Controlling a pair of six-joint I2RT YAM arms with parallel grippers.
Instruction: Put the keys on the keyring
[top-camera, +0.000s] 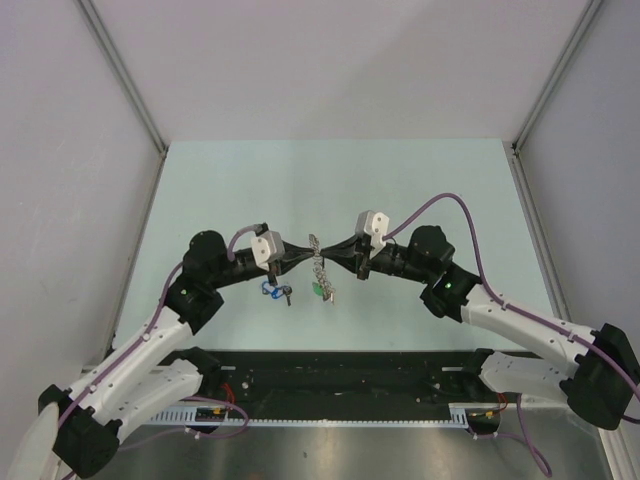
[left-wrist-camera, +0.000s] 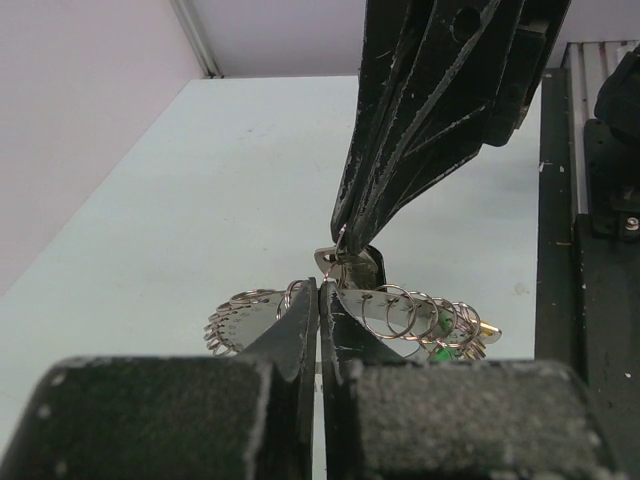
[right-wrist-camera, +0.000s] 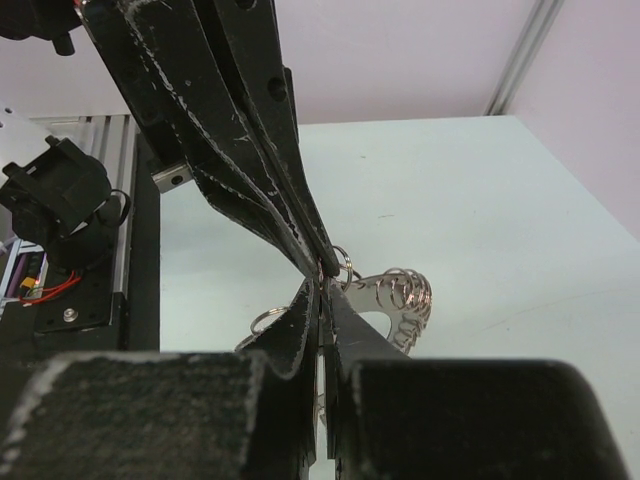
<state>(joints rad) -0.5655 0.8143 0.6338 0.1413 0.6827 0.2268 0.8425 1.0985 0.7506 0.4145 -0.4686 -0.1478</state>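
From the top camera, the 2 arms met tip to tip above the middle of the table (top-camera: 400, 180). The left gripper (top-camera: 308, 246) and the right gripper (top-camera: 328, 245) were both pinched tight. The keyring (top-camera: 320, 272) hung from the spot where their tips met, with its green tag (top-camera: 317, 290) at the bottom. The keys (top-camera: 274, 291) (1 with a blue tag, 1 with a black) lay loose on the table just left of the hanging ring, apart from it.

In the left wrist view, that arm's own fingers (left-wrist-camera: 295, 330) stood closed on the ring's flat grey band, with small silvery rings fanned out on either side. The right gripper reached in level from the right and nipped a small ring.

In the right wrist view, the right fingers (right-wrist-camera: 290, 330) were closed on a small ring in front of the band, and the left gripper's tips met it from the other side.
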